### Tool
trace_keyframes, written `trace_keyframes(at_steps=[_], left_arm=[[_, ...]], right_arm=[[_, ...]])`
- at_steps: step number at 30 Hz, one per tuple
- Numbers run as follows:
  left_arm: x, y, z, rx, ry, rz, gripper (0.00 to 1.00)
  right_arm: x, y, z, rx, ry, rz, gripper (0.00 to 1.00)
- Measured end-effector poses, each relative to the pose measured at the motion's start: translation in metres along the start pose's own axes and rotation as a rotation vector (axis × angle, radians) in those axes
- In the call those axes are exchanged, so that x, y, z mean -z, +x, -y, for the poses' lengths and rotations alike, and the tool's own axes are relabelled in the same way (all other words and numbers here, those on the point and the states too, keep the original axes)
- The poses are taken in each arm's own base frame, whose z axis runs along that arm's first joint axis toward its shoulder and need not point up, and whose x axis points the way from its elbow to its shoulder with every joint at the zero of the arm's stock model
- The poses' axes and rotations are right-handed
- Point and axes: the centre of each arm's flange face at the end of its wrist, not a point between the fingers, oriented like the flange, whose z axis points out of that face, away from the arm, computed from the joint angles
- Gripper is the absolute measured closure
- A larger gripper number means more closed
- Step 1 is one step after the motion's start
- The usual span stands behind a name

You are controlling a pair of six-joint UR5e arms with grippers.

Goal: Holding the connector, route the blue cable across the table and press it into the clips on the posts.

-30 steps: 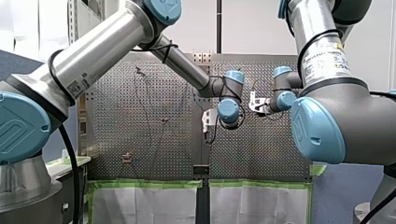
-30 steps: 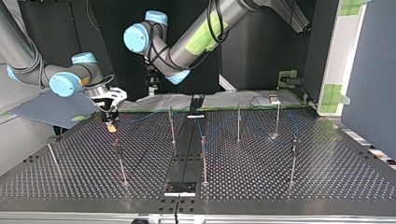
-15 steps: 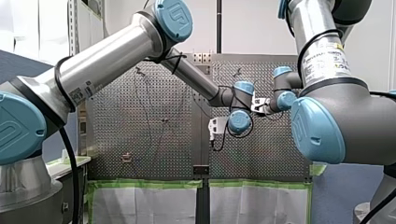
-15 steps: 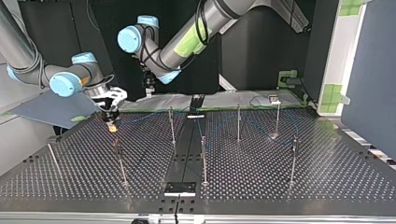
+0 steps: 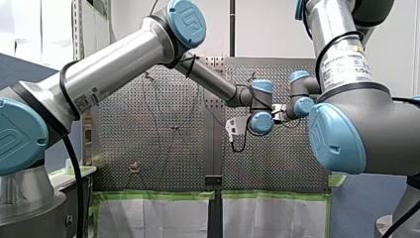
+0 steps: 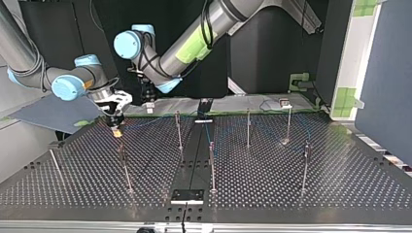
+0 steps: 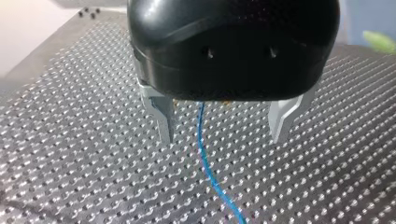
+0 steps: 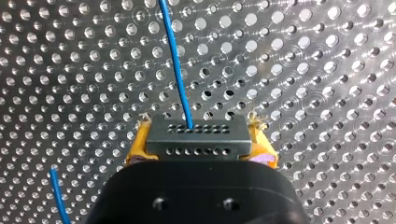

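While my right hand (image 8: 200, 150) grips the connector (image 8: 196, 135), blue cable (image 8: 175, 60) leads ahead.

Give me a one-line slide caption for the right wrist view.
Right gripper clamps the connector between yellow pads, the blue cable running ahead over the perforated table.

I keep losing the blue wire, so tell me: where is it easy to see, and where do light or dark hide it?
Right wrist view: the blue cable pops against the brightly lit table, whose holes glint. Left wrist view: also clear, lit table behind it. Top view: dark backdrop, dim table, cable barely shows among the posts. Front view: glare streaks along my left arm.
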Motion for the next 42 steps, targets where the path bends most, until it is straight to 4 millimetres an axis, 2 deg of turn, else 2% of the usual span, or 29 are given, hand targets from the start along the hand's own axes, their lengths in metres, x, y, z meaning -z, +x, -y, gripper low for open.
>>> trace_keyframes(at_steps=[8, 17, 21, 28, 41, 42], left_arm=[[-0.032, 0.012, -0.006, 0.008, -0.026, 0.01, 0.0], [-0.059, -0.01, -0.005, 0.054, -0.042, 0.054, 0.0], [-0.06, -0.005, -0.003, 0.051, -0.029, 0.044, 0.0], [-0.062, 0.022, -0.008, 0.028, -0.023, -0.002, 0.0], [-0.068, 0.022, -0.012, 0.02, -0.016, -0.017, 0.0], [-0.068, 0.022, -0.012, 0.019, -0.014, -0.018, 0.21]], right_arm=[[0.0, 0.0, 0.0, 0.001, 0.0, 0.0, 1.0], [0.0, 0.0, 0.0, 0.002, 0.0, 0.0, 1.0], [0.0, 0.0, 0.0, 0.002, 0.0, 0.0, 1.0], [0.0, 0.003, 0.0, 0.005, 0.002, -0.005, 1.0], [-0.001, 0.012, 0.0, 0.011, 0.003, -0.021, 1.0], [-0.001, 0.013, 0.001, 0.012, 0.003, -0.022, 1.0]])
